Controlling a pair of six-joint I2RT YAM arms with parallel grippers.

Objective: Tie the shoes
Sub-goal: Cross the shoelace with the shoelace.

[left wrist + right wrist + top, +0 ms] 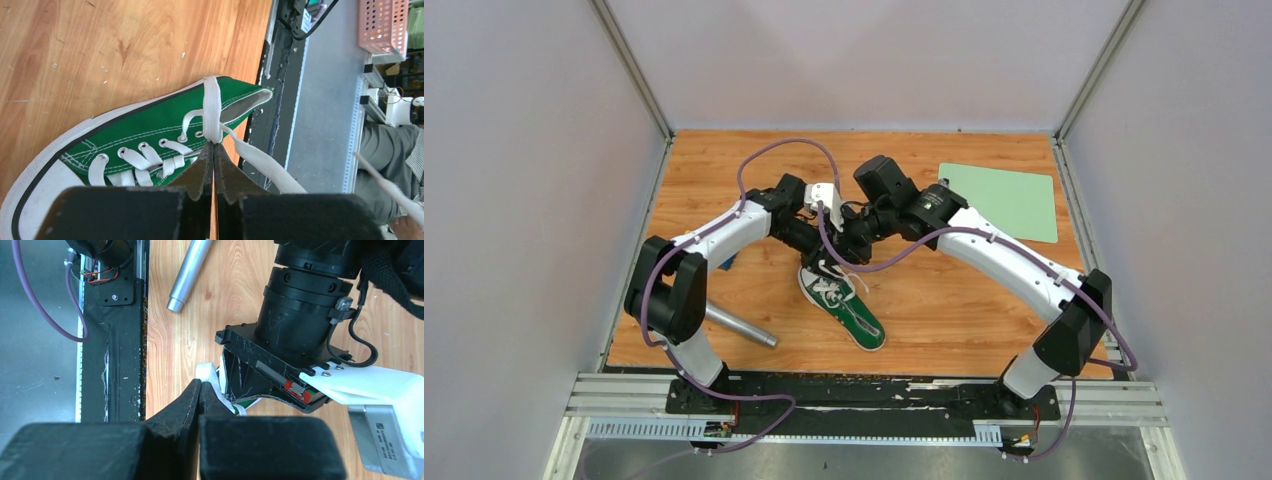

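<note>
The green sneaker (844, 308) lies on the wooden table, toe cap toward the arms' wrists and heel toward the near edge. In the left wrist view the shoe (150, 127) shows its white toe cap and laced eyelets. My left gripper (213, 145) is shut on a white lace (212, 107) that runs taut across the shoe's collar; a second strand (260, 162) trails off to the right. My right gripper (201, 383) is shut, with a white lace (206, 371) at its tips, close beside the left gripper's body (300, 335). Both grippers (832, 243) meet just above the shoe's front.
A metal cylinder (739, 327) lies on the table left of the shoe and also shows in the right wrist view (192, 270). A pale green mat (1004, 200) lies at the back right. A small blue object (729, 262) sits under the left arm. Grey walls enclose the table.
</note>
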